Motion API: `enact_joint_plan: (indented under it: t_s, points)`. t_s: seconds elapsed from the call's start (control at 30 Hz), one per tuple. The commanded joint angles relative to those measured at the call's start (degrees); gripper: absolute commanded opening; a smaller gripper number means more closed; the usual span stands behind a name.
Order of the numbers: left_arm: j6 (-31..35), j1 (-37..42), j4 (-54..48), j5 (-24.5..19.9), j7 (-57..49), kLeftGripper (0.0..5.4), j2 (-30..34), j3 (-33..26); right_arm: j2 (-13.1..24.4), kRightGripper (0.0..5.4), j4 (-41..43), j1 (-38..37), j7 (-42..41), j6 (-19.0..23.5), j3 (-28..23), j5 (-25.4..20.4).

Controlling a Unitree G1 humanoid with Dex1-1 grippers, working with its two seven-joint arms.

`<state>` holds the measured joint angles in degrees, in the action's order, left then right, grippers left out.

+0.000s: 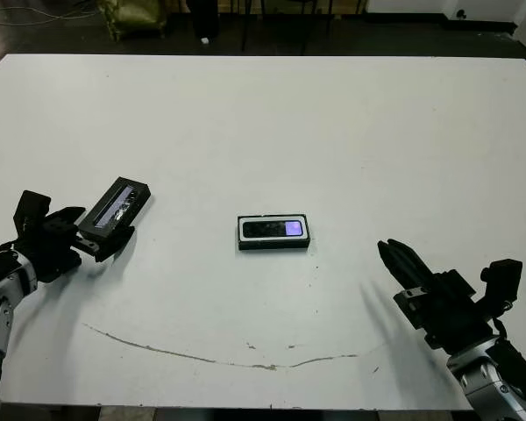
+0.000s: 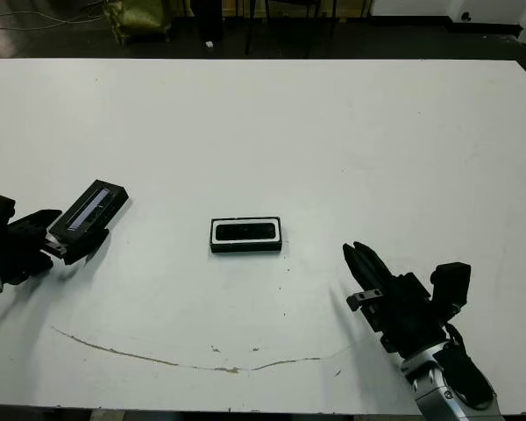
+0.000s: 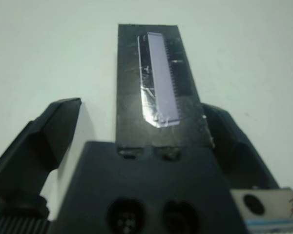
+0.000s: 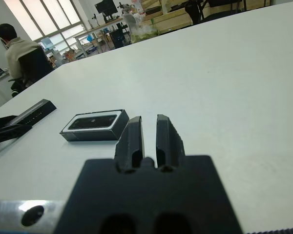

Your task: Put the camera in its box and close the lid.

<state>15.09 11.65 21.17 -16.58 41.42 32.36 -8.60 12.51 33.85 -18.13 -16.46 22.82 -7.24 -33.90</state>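
Note:
The box [image 1: 273, 245], a shallow black tray with white lining, sits at the table's middle. The slim black camera [image 1: 272, 229] lies flat inside it, its bluish patch facing up. At the far left lies the lid [image 1: 114, 208], a black block with a glossy strip [image 3: 158, 78]. My left gripper [image 1: 98, 224] is open around the lid's near end: one finger [image 3: 224, 136] rests against its side, while a gap shows at the other finger [image 3: 53, 131]. My right gripper [image 1: 387, 249] is shut and empty at the front right, pointing toward the box [image 4: 95, 132].
A thin brownish scratch line [image 1: 202, 355] curves across the table's front. Beyond the table's far edge [image 1: 263, 54] the floor is dark, with chair legs. In the right wrist view, a seated person [image 4: 17, 48] and desks show far behind.

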Motion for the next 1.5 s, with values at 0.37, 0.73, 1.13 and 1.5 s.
enact_joint_plan:
  t_s: [0.37, 0.73, 1.13, 1.5]
  points:
    - [-0.35, -2.68, 4.05, 2.73, 3.52, 2.45, 1.61, 4.35, 0.28, 0.0, -0.14, -0.52, 0.45, 0.57, -0.19, -0.27]
    - [-1.15, -3.41, 0.57, 1.56, 6.02, 2.44, 1.78, 4.23, 0.33, 0.0, 0.99, -0.6, 1.52, 1.65, -0.12, -0.31]
    - [1.1, -4.31, -20.64, -6.66, 5.46, 2.44, 0.86, -0.29, -0.24, 0.0, 2.76, -0.97, 2.91, 2.6, 0.66, -0.8]
    - [0.88, -0.34, -27.87, -6.98, 7.05, 2.44, -1.6, 6.03, -0.59, 0.0, 5.56, -1.5, 5.28, 3.11, 2.15, 0.16]
